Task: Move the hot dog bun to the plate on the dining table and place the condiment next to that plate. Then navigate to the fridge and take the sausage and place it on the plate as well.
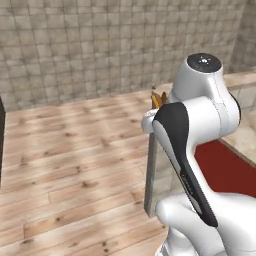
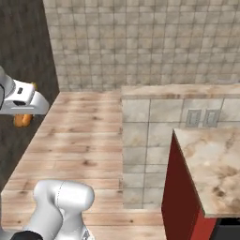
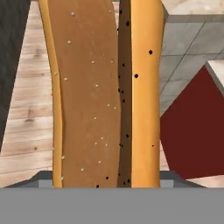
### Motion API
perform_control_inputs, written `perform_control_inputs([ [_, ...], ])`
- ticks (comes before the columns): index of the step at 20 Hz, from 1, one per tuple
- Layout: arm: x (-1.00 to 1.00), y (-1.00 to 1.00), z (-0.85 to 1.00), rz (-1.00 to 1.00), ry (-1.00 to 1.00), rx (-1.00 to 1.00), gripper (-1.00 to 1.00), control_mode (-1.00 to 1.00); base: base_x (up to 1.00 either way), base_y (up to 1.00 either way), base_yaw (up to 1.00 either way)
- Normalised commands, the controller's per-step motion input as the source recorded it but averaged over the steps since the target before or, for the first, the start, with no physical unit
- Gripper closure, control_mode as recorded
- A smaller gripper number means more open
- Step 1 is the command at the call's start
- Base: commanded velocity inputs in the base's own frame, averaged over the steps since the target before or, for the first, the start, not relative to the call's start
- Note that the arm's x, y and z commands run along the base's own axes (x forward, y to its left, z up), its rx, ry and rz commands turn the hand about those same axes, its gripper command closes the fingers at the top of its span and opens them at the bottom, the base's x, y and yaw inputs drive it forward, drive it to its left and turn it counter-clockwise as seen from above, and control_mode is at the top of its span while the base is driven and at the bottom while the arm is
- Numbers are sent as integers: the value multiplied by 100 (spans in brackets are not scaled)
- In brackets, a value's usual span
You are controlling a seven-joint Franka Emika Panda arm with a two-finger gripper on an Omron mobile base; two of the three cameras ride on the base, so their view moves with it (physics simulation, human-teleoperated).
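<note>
The hot dog bun (image 3: 103, 100) sits in the pincer (image 2: 23, 112), above the floor (image 1: 75, 165).

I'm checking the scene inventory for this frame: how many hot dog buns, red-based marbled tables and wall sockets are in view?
hot dog bun: 1
dining table: 1
wall sockets: 2
Total: 4

The arm (image 1: 200, 125) was glossy white with rounded links. One link bore a black panel, and a dark cap topped its joint.
</note>
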Motion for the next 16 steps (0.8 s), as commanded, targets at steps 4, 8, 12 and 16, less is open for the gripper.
perform_control_inputs([
  [4, 0, 0, 0, 0, 0, 0, 100, 100, 59, 100, -54],
  [8, 0, 0, 0, 0, 0, 0, 100, 100, 64, 100, -54],
  [12, 0, 0, 0, 0, 0, 0, 100, 100, 71, 100, -53],
  [16, 0, 0, 0, 0, 0, 0, 100, 100, 74, 100, -52],
])
